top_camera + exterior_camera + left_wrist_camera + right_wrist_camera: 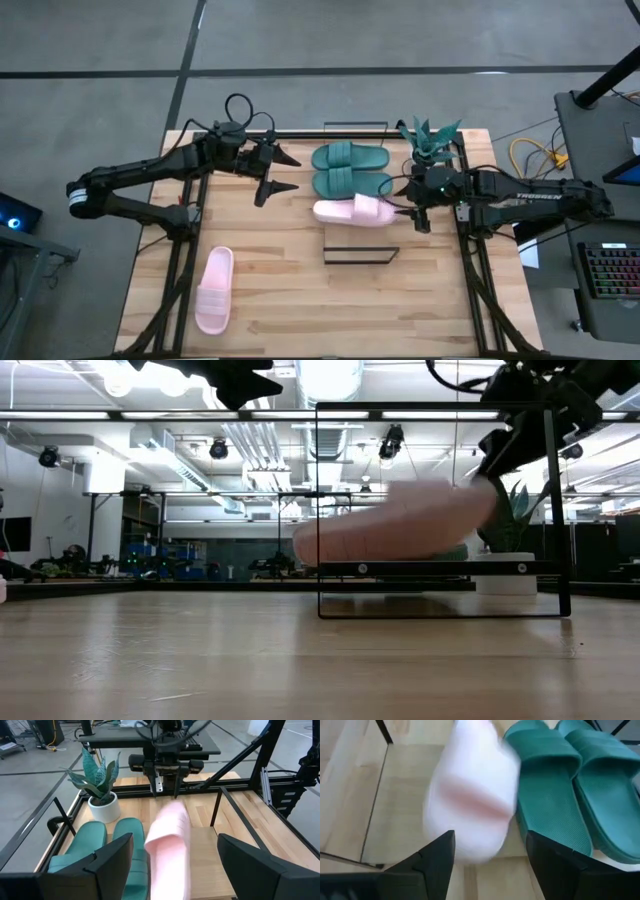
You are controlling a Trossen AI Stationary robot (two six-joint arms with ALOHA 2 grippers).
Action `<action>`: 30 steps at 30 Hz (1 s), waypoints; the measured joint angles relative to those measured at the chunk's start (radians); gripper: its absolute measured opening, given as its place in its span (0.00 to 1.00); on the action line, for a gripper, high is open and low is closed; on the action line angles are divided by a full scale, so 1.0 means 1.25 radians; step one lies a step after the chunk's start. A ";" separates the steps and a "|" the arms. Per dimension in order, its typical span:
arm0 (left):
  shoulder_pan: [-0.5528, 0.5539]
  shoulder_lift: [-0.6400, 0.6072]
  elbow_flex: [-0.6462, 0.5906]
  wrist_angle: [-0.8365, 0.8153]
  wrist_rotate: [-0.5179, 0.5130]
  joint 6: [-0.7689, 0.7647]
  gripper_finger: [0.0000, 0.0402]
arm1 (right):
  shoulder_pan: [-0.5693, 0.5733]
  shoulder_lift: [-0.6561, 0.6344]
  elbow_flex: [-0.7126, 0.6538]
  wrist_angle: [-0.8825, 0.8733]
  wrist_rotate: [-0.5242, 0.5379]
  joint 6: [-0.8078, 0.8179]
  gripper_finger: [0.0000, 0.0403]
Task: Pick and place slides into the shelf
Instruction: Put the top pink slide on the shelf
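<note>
Two teal-green slides (350, 170) lie side by side on the far part of the shelf (360, 236). Beside them on the shelf is a pale pink slide (352, 211), blurred; in the low view the pink slide (400, 525) slants, its right end raised. My right gripper (413, 212) stands open at that raised end, fingers pointing slantwise down toward the table's left. My left gripper (287, 172) hovers open left of the shelf, holding nothing. A second pink slide (214, 290) lies flat on the table's near left. My right gripper stands open with its fingers (437, 852) on either side of the pink slide's right end (470, 840). I cannot tell whether they touch it, because the slide is blurred there.
A potted plant (430, 140) stands at the table's far right, close behind my right arm. The shelf's thin dark frames (360, 256) rise at its near and far ends. Bare shelf board lies on the near side of the pink slide.
</note>
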 joint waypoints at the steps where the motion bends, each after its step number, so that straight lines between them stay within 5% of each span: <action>1: 0.000 0.000 0.000 0.000 0.000 -0.002 0.68 | 0.000 0.000 0.010 -0.008 0.003 0.005 0.58; 14: 0.000 0.000 -0.010 0.000 0.000 -0.003 0.68 | 0.002 0.019 0.063 -0.041 0.054 -0.058 0.57; 30: 0.000 0.000 -0.010 0.000 0.000 -0.003 0.68 | 0.021 0.214 0.013 0.034 0.011 -0.191 0.56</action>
